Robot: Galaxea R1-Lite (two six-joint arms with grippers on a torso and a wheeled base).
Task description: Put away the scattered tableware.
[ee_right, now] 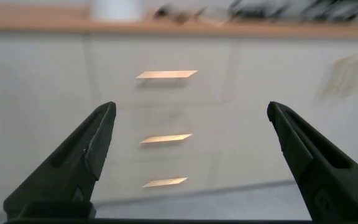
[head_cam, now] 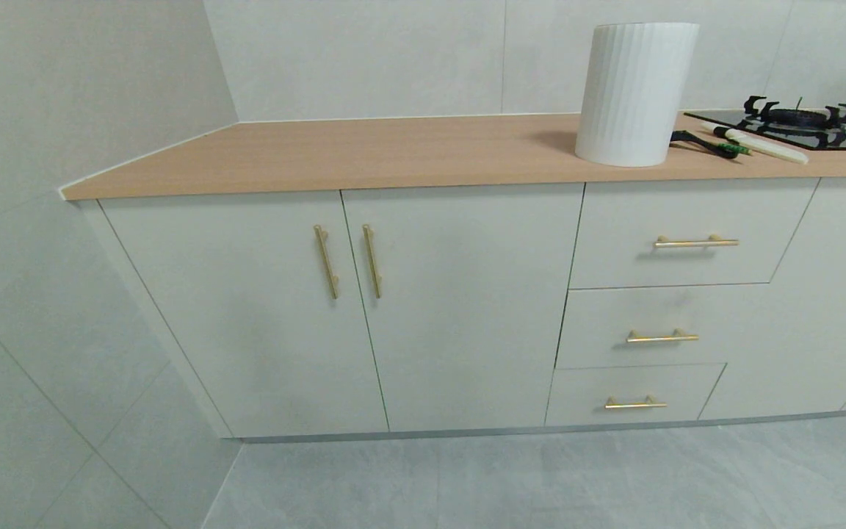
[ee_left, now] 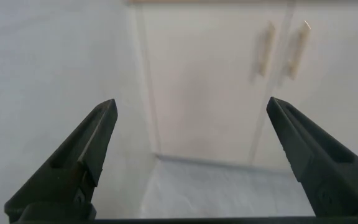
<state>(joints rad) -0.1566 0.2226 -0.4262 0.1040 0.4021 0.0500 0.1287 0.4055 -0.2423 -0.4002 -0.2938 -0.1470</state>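
Left tool (ee_left: 190, 102) and right tool (ee_right: 190, 106) both spread wide, empty, low by the cupboards (head_cam: 261, 308). Utensils (head_cam: 757, 144) lie on the surface (head_cam: 364, 150) beside the white ribbed holder (head_cam: 634, 92); a careless reach could topple it.

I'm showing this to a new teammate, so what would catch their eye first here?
A tall white ribbed container stands on the wooden counter, with a few utensils lying beside it next to the stove. Below, gold handles stand out on the pale cabinet doors and drawers.
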